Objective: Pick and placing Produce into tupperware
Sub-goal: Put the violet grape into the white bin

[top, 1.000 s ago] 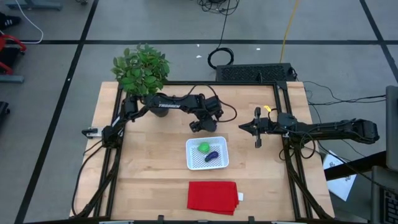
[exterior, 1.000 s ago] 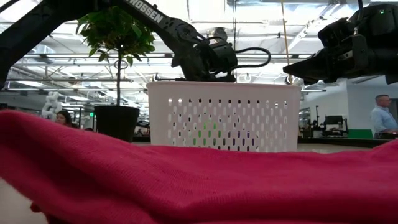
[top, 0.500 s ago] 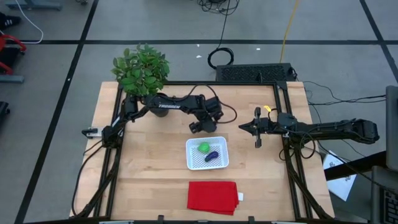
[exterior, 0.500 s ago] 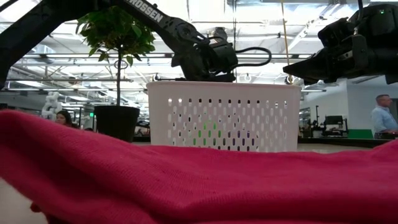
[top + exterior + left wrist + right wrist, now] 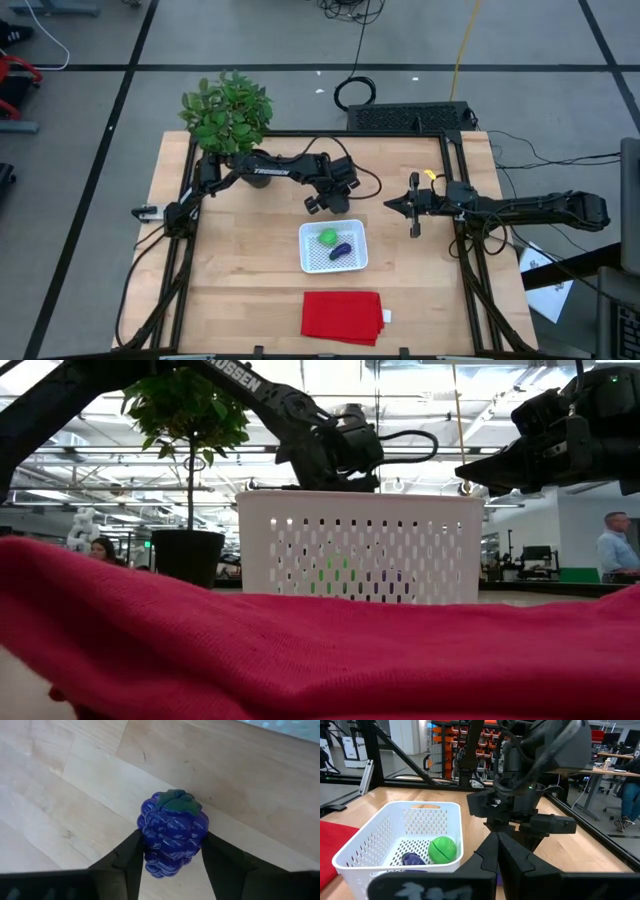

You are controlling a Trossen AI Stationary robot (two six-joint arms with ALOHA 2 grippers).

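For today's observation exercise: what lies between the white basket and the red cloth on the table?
Nothing: in the high view only bare wooden table separates the basket from the red cloth.

Robotics lab: orange racking [image 5: 451, 740], office desks [image 5: 615, 762] behind.

Two produce pieces [image 5: 327, 237] in the tupperware [image 5: 357, 262] — cloth [image 5: 342, 315] in front.

- Left arm [image 5: 265, 166]: dark, slim links, white lettering along one link, black cable looping by the wrist.
- Right arm [image 5: 520, 208]: matching dark, jointed build, a small yellow tag near its wrist.
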